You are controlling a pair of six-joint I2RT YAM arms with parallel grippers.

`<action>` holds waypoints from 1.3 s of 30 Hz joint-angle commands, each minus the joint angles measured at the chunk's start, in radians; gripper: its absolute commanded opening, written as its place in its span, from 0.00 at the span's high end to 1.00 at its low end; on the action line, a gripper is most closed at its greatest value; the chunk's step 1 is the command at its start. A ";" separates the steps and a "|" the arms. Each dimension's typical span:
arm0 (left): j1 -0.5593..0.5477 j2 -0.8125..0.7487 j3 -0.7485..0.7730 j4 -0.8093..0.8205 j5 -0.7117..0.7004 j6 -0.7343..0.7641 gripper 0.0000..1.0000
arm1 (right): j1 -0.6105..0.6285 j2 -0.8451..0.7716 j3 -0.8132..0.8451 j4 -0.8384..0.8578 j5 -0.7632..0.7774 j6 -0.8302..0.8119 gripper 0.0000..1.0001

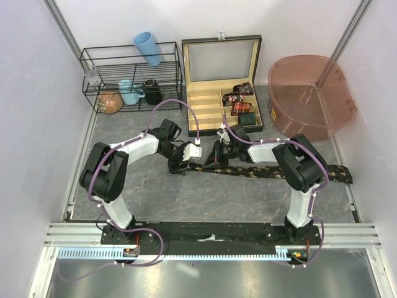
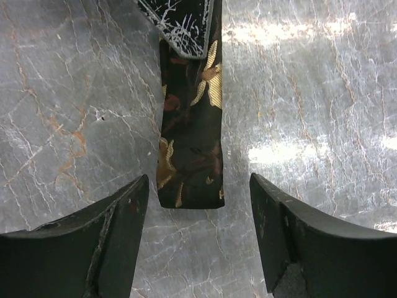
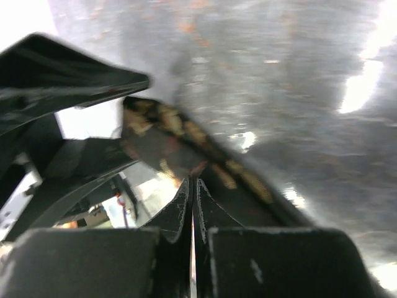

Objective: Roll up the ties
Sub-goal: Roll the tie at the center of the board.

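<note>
Flat tie (image 1: 279,172): a long, narrow strip of dark cloth with small tan and reddish prints, lying flat on the tabletop (image 1: 186,205) in front of the wooden box (image 1: 220,59), from below the box's left half out past its right side
Tie end, left wrist view: squared off and cut straight, with gold leaf-like shapes and dull red marks on near-black cloth; farther up, a dark piece with pale thread-like lines lies over it
Tie near the right pincer: the cloth rises off the tabletop here, bunched into a dark hump in front of the box's middle
Rolled ties (image 1: 240,102): four small coils in the box's right-hand compartments, dark with red or pink prints, the nearest one plain dark
Left pincer (image 2: 198,186): released, its two black fingers (image 2: 118,230) straddling the tie's squared end without touching it, in front of the box's left corner
Right pincer (image 3: 192,192): clenched, tips pressed together right at the patterned cloth; whether any cloth is caught between them cannot be told
Wooden box: lid up, pale divided compartments, the left ones bare
Wire rack (image 1: 130,62): left of the box, with a blue cup (image 1: 147,48) lying on top
Pink tub (image 1: 310,93): right of the box
</note>
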 commanded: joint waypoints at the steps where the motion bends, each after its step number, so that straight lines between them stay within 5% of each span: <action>1: -0.006 0.004 -0.018 0.029 -0.013 -0.010 0.29 | 0.006 0.053 0.030 -0.016 0.062 -0.023 1.00; 20: -0.019 -0.077 0.008 0.046 0.083 -0.054 0.54 | 0.013 0.094 0.068 -0.095 0.077 -0.093 1.00; 39: -0.184 0.055 0.143 0.087 0.005 -0.134 0.55 | 0.013 0.059 0.078 -0.092 0.060 -0.105 1.00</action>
